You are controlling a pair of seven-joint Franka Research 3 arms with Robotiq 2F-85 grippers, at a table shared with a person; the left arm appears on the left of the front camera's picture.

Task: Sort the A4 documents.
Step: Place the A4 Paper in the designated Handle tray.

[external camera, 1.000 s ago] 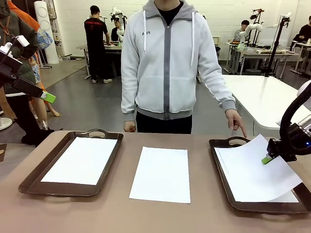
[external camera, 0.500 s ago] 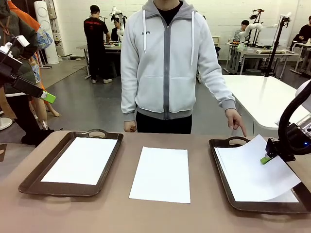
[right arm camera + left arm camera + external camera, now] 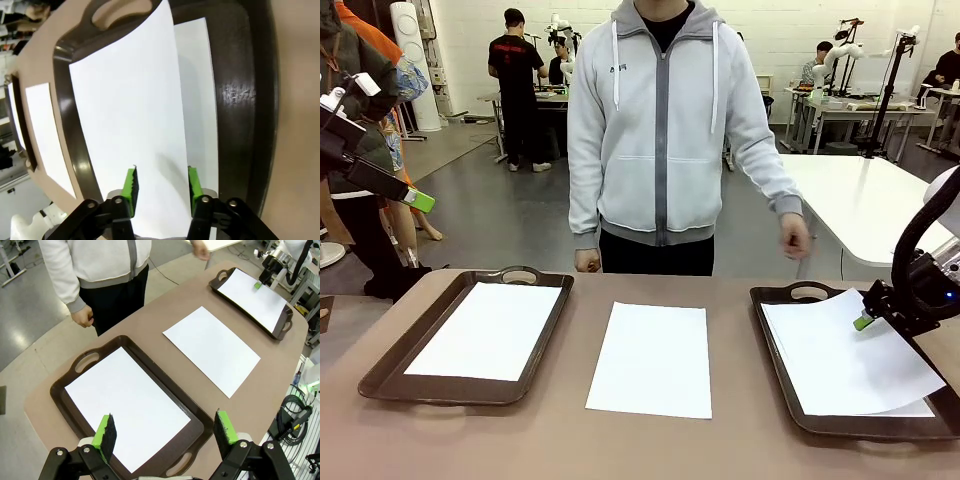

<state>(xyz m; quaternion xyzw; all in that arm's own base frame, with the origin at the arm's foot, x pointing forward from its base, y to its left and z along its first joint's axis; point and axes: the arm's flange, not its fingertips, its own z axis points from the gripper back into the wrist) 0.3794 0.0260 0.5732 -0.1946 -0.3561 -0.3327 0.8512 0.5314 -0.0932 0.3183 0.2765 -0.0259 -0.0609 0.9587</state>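
Observation:
Three places hold the A4 documents. One white sheet [image 3: 485,330] lies in the left brown tray [image 3: 380,372], one sheet [image 3: 650,358] lies bare on the table's middle, and a top sheet [image 3: 850,362] rests askew over another sheet [image 3: 200,75] in the right tray [image 3: 772,345]. My right gripper [image 3: 865,320] hovers just above that top sheet's far right part. In the right wrist view its green fingers [image 3: 130,190] stand apart, and the top sheet [image 3: 130,100] lies loose under them. My left gripper [image 3: 415,200] hangs open, high over the table's left end, looking down on the left tray's sheet [image 3: 125,405].
A person in a grey zip hoodie stands at the far side, one hand [image 3: 795,238] lifted beyond the right tray's handle. A white table [image 3: 870,200] stands behind on the right. Bare brown tabletop [image 3: 570,440] runs along the near edge.
My right gripper has opened and let go of the top sheet, which sank flatter onto the right tray. The person's pointing hand drew back from the tray's handle.

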